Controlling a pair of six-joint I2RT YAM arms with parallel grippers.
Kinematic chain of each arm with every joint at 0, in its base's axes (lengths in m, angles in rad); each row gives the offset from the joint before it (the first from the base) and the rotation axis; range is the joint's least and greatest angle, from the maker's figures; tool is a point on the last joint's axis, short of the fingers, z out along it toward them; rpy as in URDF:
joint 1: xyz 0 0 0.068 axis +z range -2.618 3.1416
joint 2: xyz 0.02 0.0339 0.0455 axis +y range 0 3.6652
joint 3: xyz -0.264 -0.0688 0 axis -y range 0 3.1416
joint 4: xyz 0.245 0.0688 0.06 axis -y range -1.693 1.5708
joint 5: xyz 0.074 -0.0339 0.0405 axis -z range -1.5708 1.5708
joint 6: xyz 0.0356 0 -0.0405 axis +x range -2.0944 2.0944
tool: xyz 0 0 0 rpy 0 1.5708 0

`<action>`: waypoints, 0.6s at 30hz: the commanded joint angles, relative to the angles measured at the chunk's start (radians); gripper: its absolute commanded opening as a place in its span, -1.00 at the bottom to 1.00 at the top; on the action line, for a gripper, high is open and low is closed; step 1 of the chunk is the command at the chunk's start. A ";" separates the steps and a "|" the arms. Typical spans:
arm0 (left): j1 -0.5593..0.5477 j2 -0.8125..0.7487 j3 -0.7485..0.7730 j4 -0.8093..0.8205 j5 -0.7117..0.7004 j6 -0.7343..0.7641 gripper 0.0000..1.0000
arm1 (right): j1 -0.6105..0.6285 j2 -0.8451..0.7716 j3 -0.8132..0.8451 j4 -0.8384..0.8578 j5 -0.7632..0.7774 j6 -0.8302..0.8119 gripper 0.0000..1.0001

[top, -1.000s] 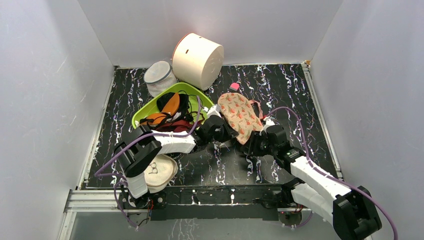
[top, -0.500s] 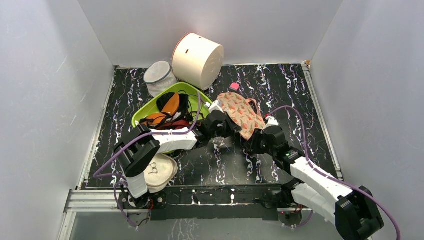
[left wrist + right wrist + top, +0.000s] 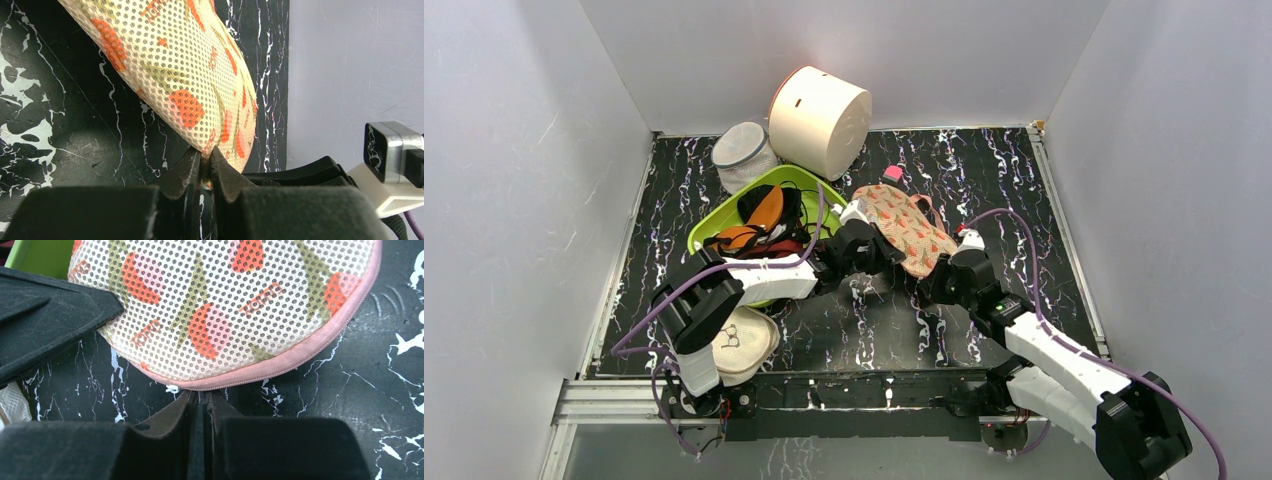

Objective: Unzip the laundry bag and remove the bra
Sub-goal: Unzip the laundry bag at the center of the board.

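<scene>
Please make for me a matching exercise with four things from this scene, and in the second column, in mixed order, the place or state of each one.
Column one:
1. laundry bag
2. green tub
3. round cream pouch
4. white mesh cylinder

Column two:
A. at the far wall, beside the big cream drum
B. holds black and orange garments
C. its edge is pinched by the left hand
D. by the left arm's base

Pairs: 1-C, 2-B, 3-D, 4-A
</scene>
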 commanded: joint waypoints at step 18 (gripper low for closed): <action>0.017 -0.046 -0.004 0.019 0.025 -0.021 -1.00 | 0.094 -0.047 0.107 -0.086 0.038 0.018 -0.45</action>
